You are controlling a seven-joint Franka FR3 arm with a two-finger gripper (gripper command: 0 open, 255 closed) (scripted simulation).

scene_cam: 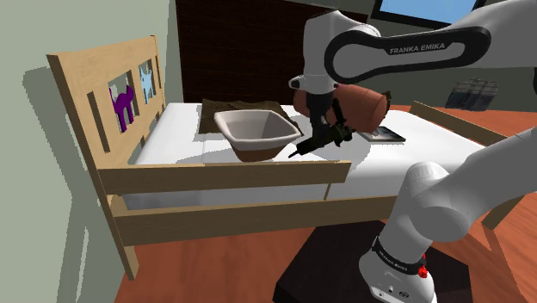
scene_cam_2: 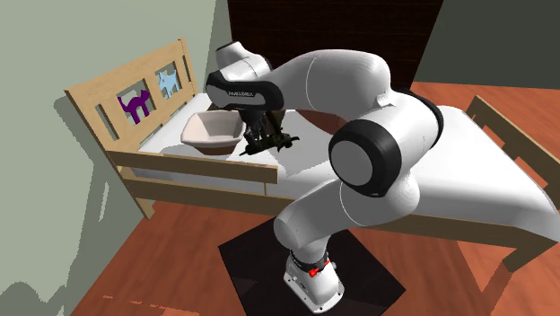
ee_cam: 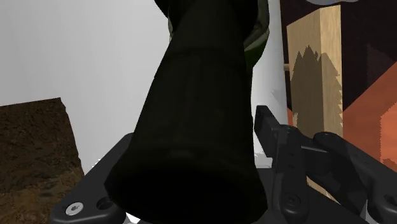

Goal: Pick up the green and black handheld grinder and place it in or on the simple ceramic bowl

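A pale bowl (scene_cam: 256, 131) with a brown base stands on the white mattress (scene_cam: 172, 138), near the wooden headboard. In the second exterior view the bowl (scene_cam_2: 214, 133) lies left of the hand. My black gripper (scene_cam: 331, 127) is shut on the dark green and black grinder (scene_cam: 320, 139), which hangs tilted just above the mattress, beside the bowl's rim on the shoulder view's right. The same grip appears in the second exterior view, with the gripper (scene_cam_2: 260, 130) over the grinder (scene_cam_2: 266, 142). In the wrist view the grinder's black body (ee_cam: 197, 127) runs out between my fingers, with green casing (ee_cam: 257, 38) at its far end.
The wooden side rail (scene_cam: 224, 176) runs along the bed's near side. A headboard (scene_cam: 103, 95) with cat cut-outs stands at the shoulder view's left. A brown cushion (scene_cam: 245, 109) lies behind the bowl, with a rounded brown object (scene_cam: 361, 105) and a dark flat tablet (scene_cam: 385, 134) further right.
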